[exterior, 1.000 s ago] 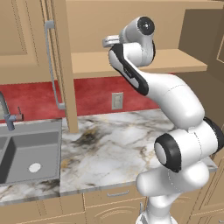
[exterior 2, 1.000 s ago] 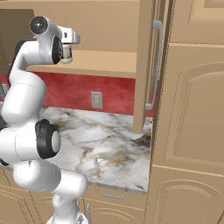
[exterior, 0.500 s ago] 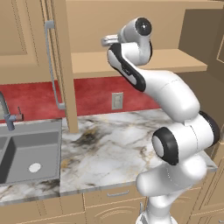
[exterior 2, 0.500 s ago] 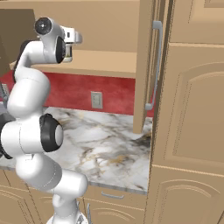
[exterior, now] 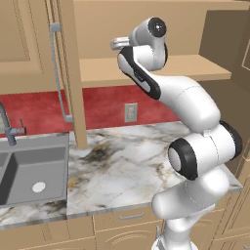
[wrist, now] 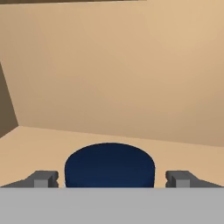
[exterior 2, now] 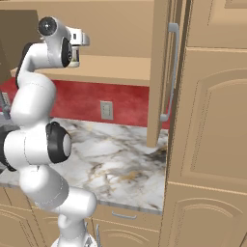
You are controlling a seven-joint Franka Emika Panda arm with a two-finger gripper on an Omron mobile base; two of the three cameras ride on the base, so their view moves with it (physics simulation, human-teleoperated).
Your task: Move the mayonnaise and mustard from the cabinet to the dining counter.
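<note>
The mayonnaise shows its dark blue round lid low in the hand view, standing on the tan shelf of the cabinet. My gripper is open, one finger tip on each side of the lid with a gap to it. In the base views my hand reaches over the shelf of the open cabinet. The mustard and the dining counter are out of view.
An open cabinet door with a long silver handle hangs left of my arm. Below lies a marble counter with a grey sink and a faucet. Tall tan panelled cabinets stand on the right.
My elbow has swung slightly and the hand has crept a little further over the shelf. The jaws stay wide.
</note>
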